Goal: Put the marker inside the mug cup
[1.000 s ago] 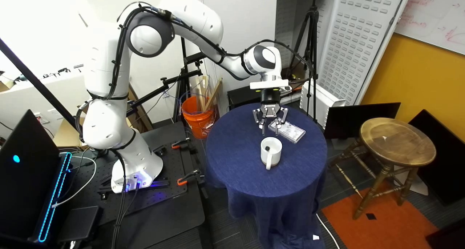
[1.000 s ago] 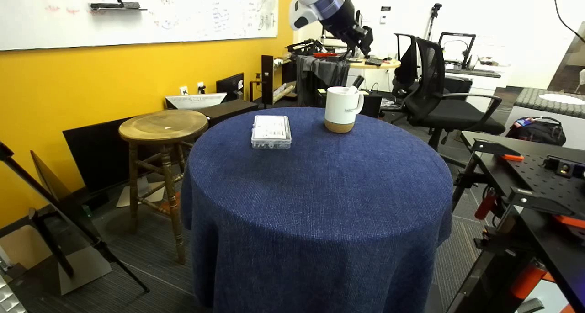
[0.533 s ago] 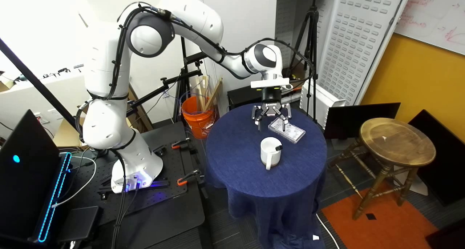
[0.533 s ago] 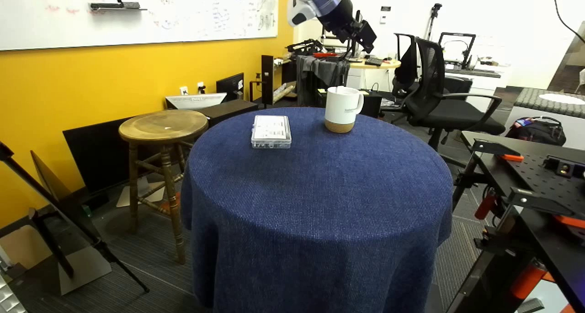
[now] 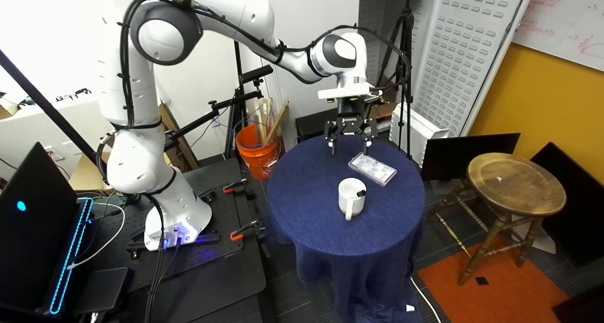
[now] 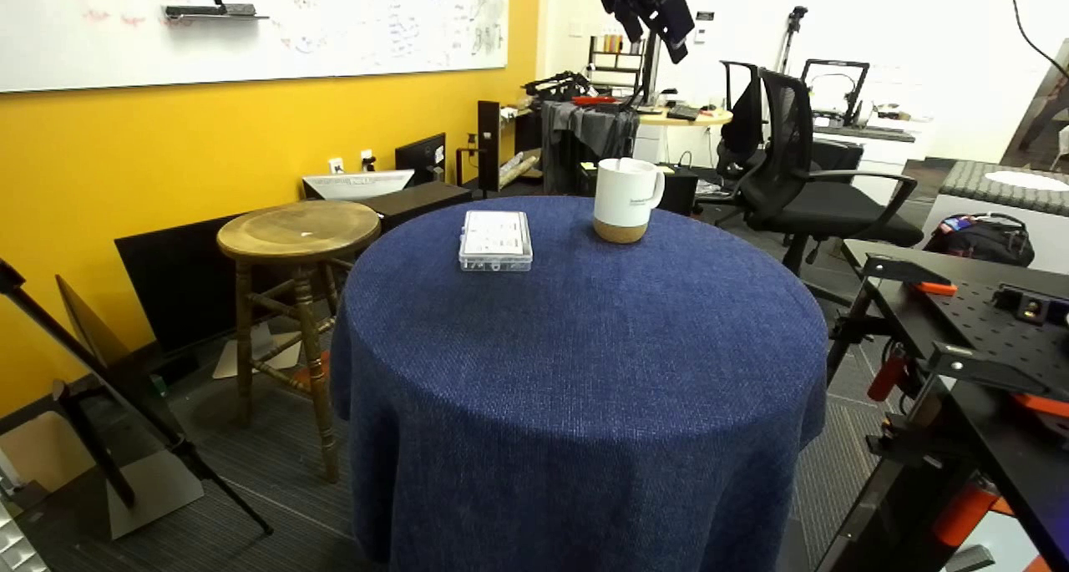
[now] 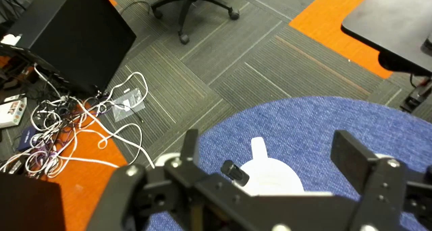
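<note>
Wrist view: the black metal gripper [image 7: 270,153] is seen with its 2 fingers [image 7: 190,145] spread wide apart, its grip released. Between them in this view, a plain white cylindrical mug cup [image 7: 275,177] is framed, partly covered by the gripper's own body. A slim, black-capped marker [image 7: 236,173] is leaned inside the mug cup, its cap tilted out past the rim; its lower part cannot be told from the bright white around it. A round, blue-clothed table [image 7: 320,123] is shown beneath, with grey striped carpet [image 7: 243,62] beyond.

In an exterior view, a white jointed robot arm [image 5: 163,40] is stretched out over the table, and the gripper is held pointing down, well apart from the mug cup. The mug cup is stood upright with its handle turned toward the camera, and the marker's cap is shown at the right of the rim. A flat, clear plastic case [image 5: 373,169] with a white label is laid near the mug cup.

In an exterior view, a scribbled-on rectangular whiteboard [image 6: 317,46] is mounted on a yellow wall [image 6: 209,146]. The gripper is shown at the top edge, well above the mug cup, whose brown cork-like base is set on the table. The marker cannot be made out clearly there.
</note>
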Robot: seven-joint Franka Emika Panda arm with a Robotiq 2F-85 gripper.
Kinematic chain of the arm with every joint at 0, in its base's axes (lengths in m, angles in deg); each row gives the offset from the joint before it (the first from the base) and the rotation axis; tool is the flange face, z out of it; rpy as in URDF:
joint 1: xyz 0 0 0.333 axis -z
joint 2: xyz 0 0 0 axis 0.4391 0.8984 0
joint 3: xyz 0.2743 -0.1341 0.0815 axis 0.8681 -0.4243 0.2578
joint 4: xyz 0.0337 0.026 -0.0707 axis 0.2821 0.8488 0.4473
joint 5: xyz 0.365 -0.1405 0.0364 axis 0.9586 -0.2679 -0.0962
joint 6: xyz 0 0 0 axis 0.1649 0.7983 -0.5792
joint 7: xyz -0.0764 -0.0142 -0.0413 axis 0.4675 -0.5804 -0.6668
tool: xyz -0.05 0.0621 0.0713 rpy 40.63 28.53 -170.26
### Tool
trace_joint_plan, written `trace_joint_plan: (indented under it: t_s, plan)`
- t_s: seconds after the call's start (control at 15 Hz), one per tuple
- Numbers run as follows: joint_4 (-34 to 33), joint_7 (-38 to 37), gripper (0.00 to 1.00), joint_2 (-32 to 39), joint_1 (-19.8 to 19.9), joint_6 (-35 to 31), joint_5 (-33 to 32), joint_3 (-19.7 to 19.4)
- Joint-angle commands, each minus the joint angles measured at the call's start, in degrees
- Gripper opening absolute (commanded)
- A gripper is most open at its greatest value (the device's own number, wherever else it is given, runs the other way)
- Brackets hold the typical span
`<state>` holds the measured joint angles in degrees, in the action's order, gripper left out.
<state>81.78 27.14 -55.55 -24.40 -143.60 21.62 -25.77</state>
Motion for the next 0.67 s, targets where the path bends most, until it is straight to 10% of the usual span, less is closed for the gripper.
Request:
trace_joint_plan:
  t_s: [0.0,0.6]
  plan:
    - [5.78,-1.19,1.0,-8.18,1.56,-6.54,6.85,0.36]
    - [14.81,1.61,1.0,-15.29,2.03,-32.62,25.41,-0.75]
